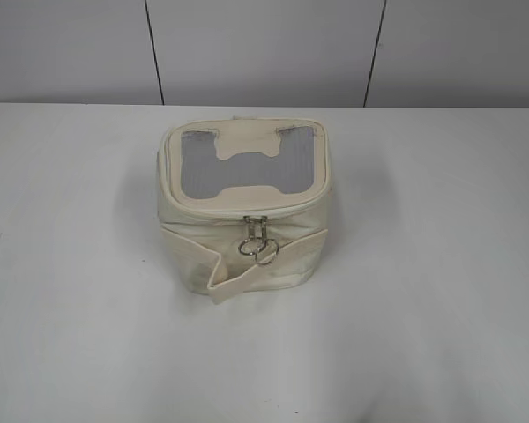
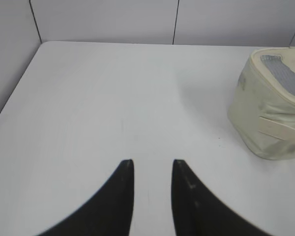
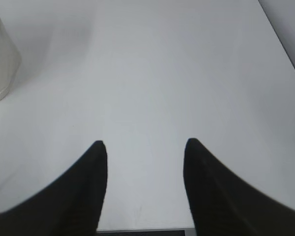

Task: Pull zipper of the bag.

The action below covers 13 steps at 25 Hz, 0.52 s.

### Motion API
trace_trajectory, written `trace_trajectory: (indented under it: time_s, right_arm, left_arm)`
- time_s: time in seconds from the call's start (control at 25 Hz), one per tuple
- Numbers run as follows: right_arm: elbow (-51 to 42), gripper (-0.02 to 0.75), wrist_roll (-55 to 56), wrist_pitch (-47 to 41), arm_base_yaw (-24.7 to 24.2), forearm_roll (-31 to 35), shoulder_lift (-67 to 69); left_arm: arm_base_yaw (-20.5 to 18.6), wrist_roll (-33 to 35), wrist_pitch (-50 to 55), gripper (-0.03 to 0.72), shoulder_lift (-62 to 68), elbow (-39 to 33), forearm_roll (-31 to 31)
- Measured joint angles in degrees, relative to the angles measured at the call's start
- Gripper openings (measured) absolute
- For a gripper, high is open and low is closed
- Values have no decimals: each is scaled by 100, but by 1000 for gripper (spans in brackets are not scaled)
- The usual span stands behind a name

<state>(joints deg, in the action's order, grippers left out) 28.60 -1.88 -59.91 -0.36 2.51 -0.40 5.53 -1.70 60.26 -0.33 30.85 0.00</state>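
Observation:
The small cream-white bag stands upright at the table's middle, its grey mesh top facing up. The cream zipper runs round the top rim, and two silver sliders with ring pulls hang together at the front centre, above the fabric strap. Neither gripper shows in the exterior view. In the left wrist view my left gripper is open and empty over bare table, with the bag far to its right. In the right wrist view my right gripper is open and empty, with the bag's edge at far left.
The white table stretches around the bag on all sides. A grey panelled wall stands behind the table's far edge. The table's left edge shows in the left wrist view and its right edge in the right wrist view.

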Motion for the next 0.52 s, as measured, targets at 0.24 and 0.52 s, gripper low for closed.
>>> trace_trajectory:
  time_s: [0.24, 0.52]
  right_arm:
    - [0, 401, 0, 0, -6, 0, 0]
    - [0, 401, 0, 0, -6, 5, 0]
  left_arm:
    - [0, 0, -2, 209, 0, 0, 0]
    - [0, 0, -2, 209, 0, 0, 0]
